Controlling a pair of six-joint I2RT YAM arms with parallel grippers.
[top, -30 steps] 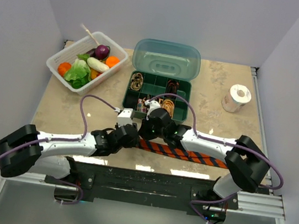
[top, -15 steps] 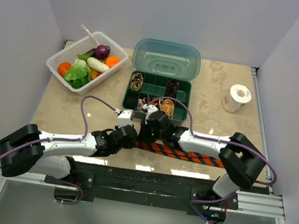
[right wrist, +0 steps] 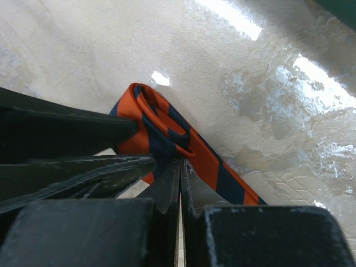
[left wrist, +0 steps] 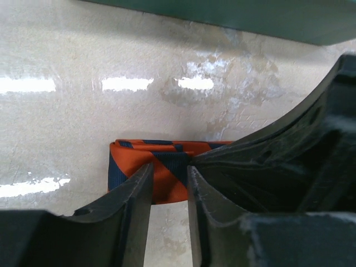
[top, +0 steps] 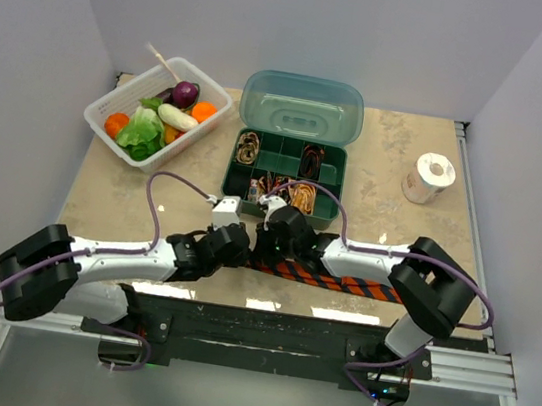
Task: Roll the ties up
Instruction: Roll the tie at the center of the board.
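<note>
An orange-red tie with navy stripes (top: 341, 282) lies flat along the table's front edge. Its left end is folded into a small loop (right wrist: 161, 128). My right gripper (top: 266, 253) is shut on the tie's edge just behind that loop, as the right wrist view (right wrist: 181, 161) shows. My left gripper (top: 241, 252) faces it from the left. Its jaws are a little apart over the folded end (left wrist: 167, 181), with the tie passing under the left finger (left wrist: 130, 200). Small coiled ties (top: 250, 145) sit in the green box's compartments.
The open green compartment box (top: 281, 144) stands just behind the grippers, lid (top: 303, 107) tipped back. A white basket of toy vegetables (top: 158, 111) is at the back left. A white tape roll (top: 428, 178) is at the right. Purple cables arch over both arms.
My right gripper has moved down a little, still shut and beside my left gripper. The left arm has barely moved.
</note>
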